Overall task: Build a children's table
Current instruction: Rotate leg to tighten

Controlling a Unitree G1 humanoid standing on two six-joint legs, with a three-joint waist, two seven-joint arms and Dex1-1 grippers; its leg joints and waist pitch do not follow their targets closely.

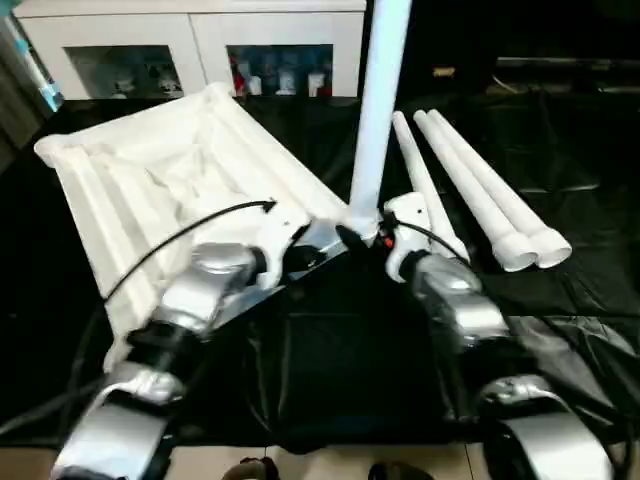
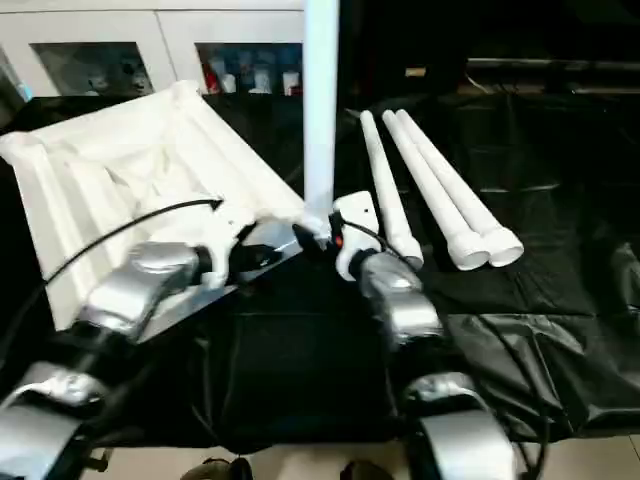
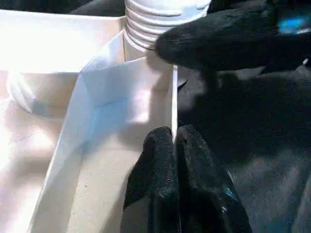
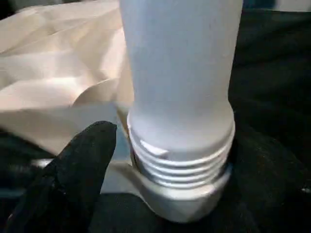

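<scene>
screwing the first leg (image 1: 380, 110) upright into the upturned table top's (image 1: 150, 180) near corner socket (image 4: 180, 194), threads still exposed; left gripper (image 3: 175, 145) clenched on the rim, right gripper (image 1: 362, 238) spread around the leg, needing regrip and twist; three legs (image 1: 480, 195) lying just beside.

A white glass-door cabinet (image 1: 190, 50) with small colourful items behind its panes stands at the back, behind a worktop draped in wrinkled black cloth (image 1: 340, 360), with pale floor (image 1: 320, 462) just below the cloth's near edge.
</scene>
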